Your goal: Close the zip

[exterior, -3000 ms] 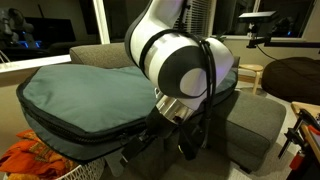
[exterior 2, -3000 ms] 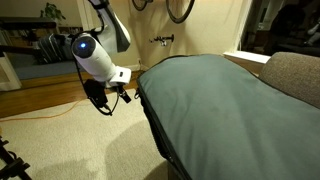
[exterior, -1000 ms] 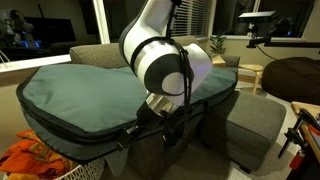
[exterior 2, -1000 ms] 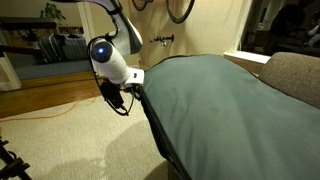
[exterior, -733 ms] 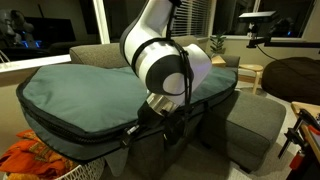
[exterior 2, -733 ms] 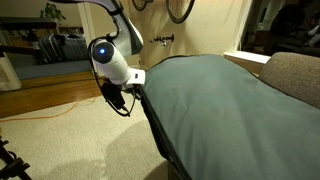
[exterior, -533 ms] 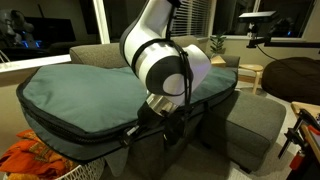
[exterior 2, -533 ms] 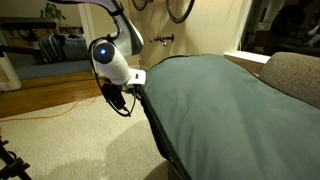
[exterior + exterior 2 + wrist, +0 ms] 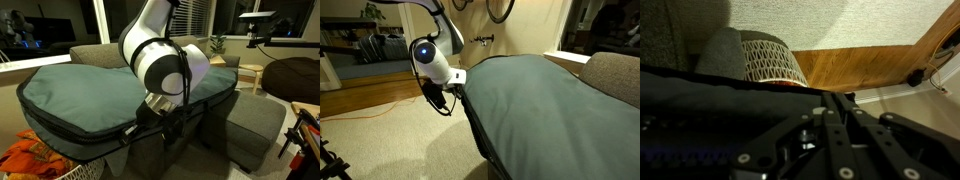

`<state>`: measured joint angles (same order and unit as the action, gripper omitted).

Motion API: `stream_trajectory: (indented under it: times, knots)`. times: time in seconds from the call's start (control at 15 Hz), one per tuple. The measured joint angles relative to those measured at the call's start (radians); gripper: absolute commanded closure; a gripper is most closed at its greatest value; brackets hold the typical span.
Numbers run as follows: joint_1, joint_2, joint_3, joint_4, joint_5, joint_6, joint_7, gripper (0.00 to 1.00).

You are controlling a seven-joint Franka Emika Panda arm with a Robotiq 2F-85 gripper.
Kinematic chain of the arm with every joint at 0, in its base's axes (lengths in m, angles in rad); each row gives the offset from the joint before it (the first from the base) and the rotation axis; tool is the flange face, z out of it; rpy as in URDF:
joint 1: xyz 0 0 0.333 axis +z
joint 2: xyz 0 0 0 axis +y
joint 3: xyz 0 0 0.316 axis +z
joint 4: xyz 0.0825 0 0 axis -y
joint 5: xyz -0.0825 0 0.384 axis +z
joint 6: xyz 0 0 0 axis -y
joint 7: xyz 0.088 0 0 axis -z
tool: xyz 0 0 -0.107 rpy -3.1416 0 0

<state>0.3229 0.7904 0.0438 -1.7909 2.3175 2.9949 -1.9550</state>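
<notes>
The task looks barely begun, or at most partway. The Franka arm (image 9: 165, 60) has its end effector (image 9: 447, 97) low against the edge of the teal-grey padded bag (image 9: 540, 110), just where the zip (image 9: 475, 132) starts its run. That zip shows as a black track edging the bag and running down and away from the end effector. In an exterior view the same dark band follows the bag's front edge (image 9: 75, 140), below the padded top (image 9: 80, 95). The end effector (image 9: 150, 118) sits at that edge, mostly hidden under the wrist. I cannot make out the pull in any view, and I cannot tell which stretches of the track are joined, so closing appears to remain for most of the visible length. Whether the end effector is open, closed or pinching anything cannot be told: the wrist view shows dark mechanism and dark fabric close up. By count there is one arm with one end effector, one bag and one zip track in sight. There is also one grey sofa (image 9: 100, 55) under the bag, one grey footstool (image 9: 255, 115) beside it, and one woven basket (image 9: 770, 60) in the wrist view.
</notes>
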Motion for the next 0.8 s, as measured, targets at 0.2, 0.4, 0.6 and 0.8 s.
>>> stream_trajectory:
  times: [0.2, 0.4, 0.6, 0.8]
  knots:
    - [-0.004, -0.001, 0.000, 0.000, 0.001, -0.001, 0.003, 0.95]
    - [-0.006, -0.001, 0.000, 0.000, 0.004, -0.003, 0.004, 0.95]
    - [-0.008, -0.001, 0.000, 0.000, 0.012, -0.004, 0.005, 0.95]
    - [-0.009, -0.003, 0.000, 0.000, 0.026, -0.006, 0.005, 0.95]
